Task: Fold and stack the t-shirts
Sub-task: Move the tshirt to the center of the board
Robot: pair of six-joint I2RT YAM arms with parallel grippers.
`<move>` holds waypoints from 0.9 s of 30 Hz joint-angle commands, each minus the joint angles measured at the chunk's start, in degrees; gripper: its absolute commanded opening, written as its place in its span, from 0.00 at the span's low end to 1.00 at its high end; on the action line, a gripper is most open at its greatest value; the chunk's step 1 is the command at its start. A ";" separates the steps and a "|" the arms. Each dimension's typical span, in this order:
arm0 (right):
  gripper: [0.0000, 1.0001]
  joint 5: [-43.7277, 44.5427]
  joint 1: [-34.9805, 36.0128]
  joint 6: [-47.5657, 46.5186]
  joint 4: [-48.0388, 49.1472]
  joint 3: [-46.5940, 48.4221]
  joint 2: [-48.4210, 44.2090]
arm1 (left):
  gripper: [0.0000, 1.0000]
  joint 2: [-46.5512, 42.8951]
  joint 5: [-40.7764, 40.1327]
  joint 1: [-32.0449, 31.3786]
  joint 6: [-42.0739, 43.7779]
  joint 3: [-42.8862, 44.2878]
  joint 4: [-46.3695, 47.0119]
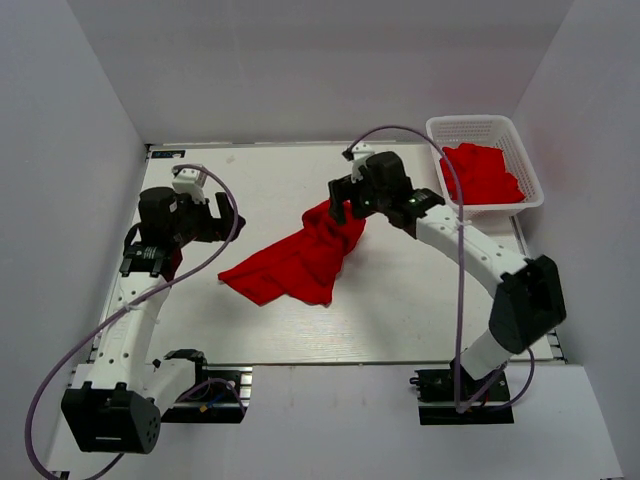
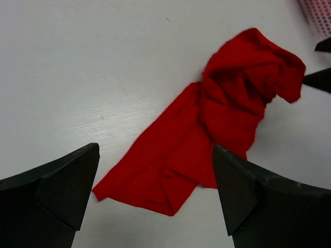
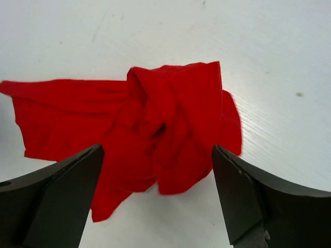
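Note:
A crumpled red t-shirt [image 1: 300, 255] lies bunched on the white table in mid view. It also shows in the left wrist view [image 2: 217, 124] and in the right wrist view [image 3: 155, 134]. My right gripper [image 1: 345, 205] is open and empty, hovering above the shirt's far right bunched end [image 3: 181, 119]. My left gripper [image 1: 228, 218] is open and empty, to the left of the shirt and apart from it. More red t-shirts [image 1: 480, 172] lie heaped in the white lattice basket [image 1: 528, 165] at the far right.
The basket's corner shows in the left wrist view [image 2: 318, 15]. Grey walls enclose the table on three sides. A purple cable loops over each arm.

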 commanded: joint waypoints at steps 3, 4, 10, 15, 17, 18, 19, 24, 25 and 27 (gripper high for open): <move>0.90 2.40 -0.11 2.09 -8.88 4.67 -9.03 | 1.00 -0.17 5.03 -1.38 -3.66 -0.97 -1.20; 0.90 -0.31 -0.11 2.98 -9.35 3.89 -9.47 | 1.00 -0.18 2.55 -1.38 -4.37 -1.85 -2.68; 0.89 -5.62 5.60 6.94 -7.15 -9.12 -9.83 | 1.00 2.11 -7.14 -0.07 -12.00 -4.32 -3.13; 0.80 -1.40 11.49 9.92 -7.24 -15.28 -10.00 | 1.00 5.00 -11.97 -0.06 -14.48 -4.84 -3.05; 0.79 -0.69 12.37 10.63 -6.81 -18.26 -9.65 | 1.00 5.53 -13.46 -0.06 -15.00 -4.85 -3.57; 0.77 -0.87 12.98 11.68 -5.41 -19.05 -9.56 | 1.00 5.54 -14.08 -0.06 -15.01 -4.85 -3.57; 0.75 -1.56 13.60 12.12 -4.62 -20.98 -9.30 | 1.00 5.54 -14.61 -0.06 -15.01 -4.85 -3.57; 0.75 -0.43 16.59 13.53 -0.83 -21.00 -4.64 | 1.00 3.52 -17.16 0.46 -15.01 -5.46 -4.80; 0.75 -0.86 16.85 13.53 -0.13 -21.26 -4.20 | 1.00 3.52 -17.68 0.46 -15.01 -6.07 -4.80; 0.74 -0.96 17.47 13.79 2.51 -20.47 -2.19 | 1.00 2.90 -17.69 0.46 -15.01 -6.08 -4.80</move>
